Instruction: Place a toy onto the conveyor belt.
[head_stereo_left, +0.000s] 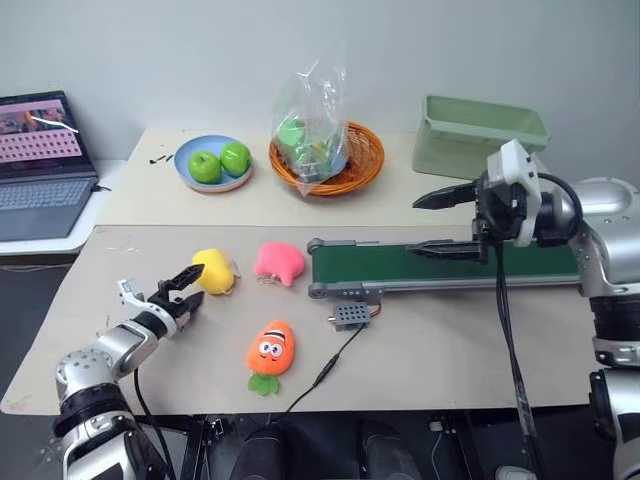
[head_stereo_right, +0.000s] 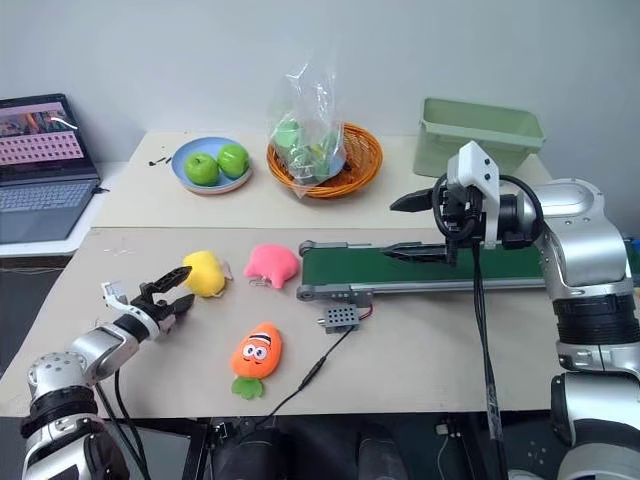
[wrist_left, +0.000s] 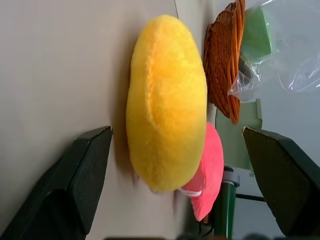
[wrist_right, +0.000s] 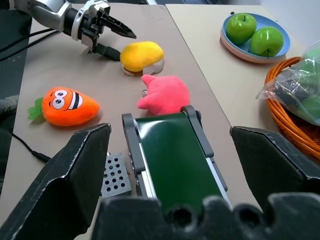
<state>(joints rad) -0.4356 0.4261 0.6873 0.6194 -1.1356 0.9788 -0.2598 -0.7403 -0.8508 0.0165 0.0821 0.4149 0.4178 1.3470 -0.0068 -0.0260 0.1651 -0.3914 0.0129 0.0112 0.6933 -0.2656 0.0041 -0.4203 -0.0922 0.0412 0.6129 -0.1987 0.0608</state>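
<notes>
Jaws of left gripper (head_stereo_left: 193, 283) spread wide, empty, pointing low and forward just short of small bright yellow rounded plush toy (head_stereo_left: 214, 271). Resting on beige surface (head_stereo_left: 440, 340) beside pink plush (head_stereo_left: 278, 262), apart from long dark green conveyor belt (head_stereo_left: 400, 265). Right gripper (head_stereo_left: 437, 222) raised over belt, jaws parted, empty.

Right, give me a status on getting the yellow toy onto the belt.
Done: nothing placed yet; the conveyor belt carries no toy. In hand: the left gripper is right by the yellow toy on the table, jaws open, the toy lying between them in the left wrist view, not gripped. Left: close, lift, carry past the pink plush and set it on the belt. The right gripper hangs open above the belt.
</notes>
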